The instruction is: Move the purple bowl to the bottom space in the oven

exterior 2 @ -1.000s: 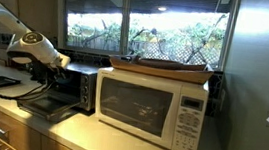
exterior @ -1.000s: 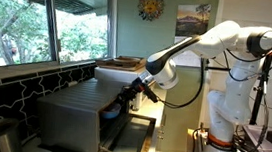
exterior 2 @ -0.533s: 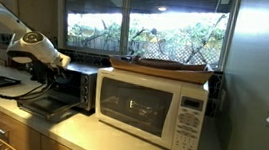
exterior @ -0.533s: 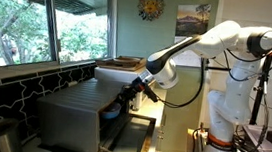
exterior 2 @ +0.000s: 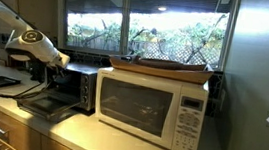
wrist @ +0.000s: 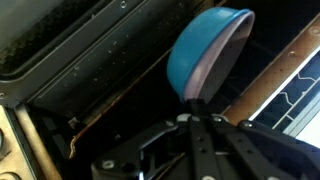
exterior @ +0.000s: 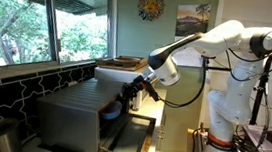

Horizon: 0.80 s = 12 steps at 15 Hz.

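One boxy grey brushed-metal oven (exterior: 72, 115) stands at the left in an exterior view, its mouth facing 3 o'clock. Just inside that mouth is one smooth round bowl, teal outside and pale lilac within (exterior: 113, 110), seen here only as a small bluish patch. At 1 o'clock from it is the one gripper (exterior: 132, 96), and the one white robot arm (exterior: 225, 39) runs off toward 2 o'clock.

In the wrist view the gripper (wrist: 197, 106) is clenched on the bowl's (wrist: 205, 45) lower rim. The bowl stands tilted on edge at 12 to 1 o'clock from the fingertips, its teal back turned toward 10 o'clock. Around it is the oven's (wrist: 80, 40) dark inside. Which shelf level the bowl is at cannot be told; no rack under it is clear.

From the opposite side, the arm (exterior 2: 32, 44) comes in at 9 o'clock and the oven (exterior 2: 78, 84) follows, with its one door (exterior 2: 36, 103) dropped open and flat. One white microwave (exterior 2: 156, 107) sits just beside the oven at 3 o'clock, both on the pale surface (exterior 2: 107, 141). Here the bowl is hidden and the gripper is too dark to make out. The arm is cut off at the left edge.
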Tool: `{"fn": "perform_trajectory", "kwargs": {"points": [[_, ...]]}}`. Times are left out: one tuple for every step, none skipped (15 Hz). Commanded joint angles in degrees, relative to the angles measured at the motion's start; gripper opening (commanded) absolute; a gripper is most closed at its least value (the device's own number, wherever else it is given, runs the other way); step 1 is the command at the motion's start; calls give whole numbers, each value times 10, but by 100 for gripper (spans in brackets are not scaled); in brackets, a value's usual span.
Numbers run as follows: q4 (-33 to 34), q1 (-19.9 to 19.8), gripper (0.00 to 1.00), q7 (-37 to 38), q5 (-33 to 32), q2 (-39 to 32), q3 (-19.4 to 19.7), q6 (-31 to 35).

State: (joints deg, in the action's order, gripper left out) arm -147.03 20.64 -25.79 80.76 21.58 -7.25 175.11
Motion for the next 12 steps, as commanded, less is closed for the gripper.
{"fn": "perform_trajectory", "kwargs": {"points": [[9, 14, 0, -46, 57, 32, 25, -32], [8, 14, 0, -53, 68, 33, 29, -38], [8, 15, 0, -63, 82, 37, 33, -47], [7, 15, 0, -67, 94, 39, 37, -55], [6, 15, 0, -75, 109, 42, 41, -67], [5, 14, 0, -82, 121, 44, 45, -77], [5, 13, 0, -92, 139, 48, 49, -87], [4, 12, 0, -102, 156, 50, 53, -96], [2, 10, 0, -111, 170, 51, 57, -104], [0, 9, 0, -121, 188, 53, 61, -115], [-2, 8, 0, -125, 200, 54, 64, -124], [-5, 7, 0, -118, 203, 54, 66, -128]]}}
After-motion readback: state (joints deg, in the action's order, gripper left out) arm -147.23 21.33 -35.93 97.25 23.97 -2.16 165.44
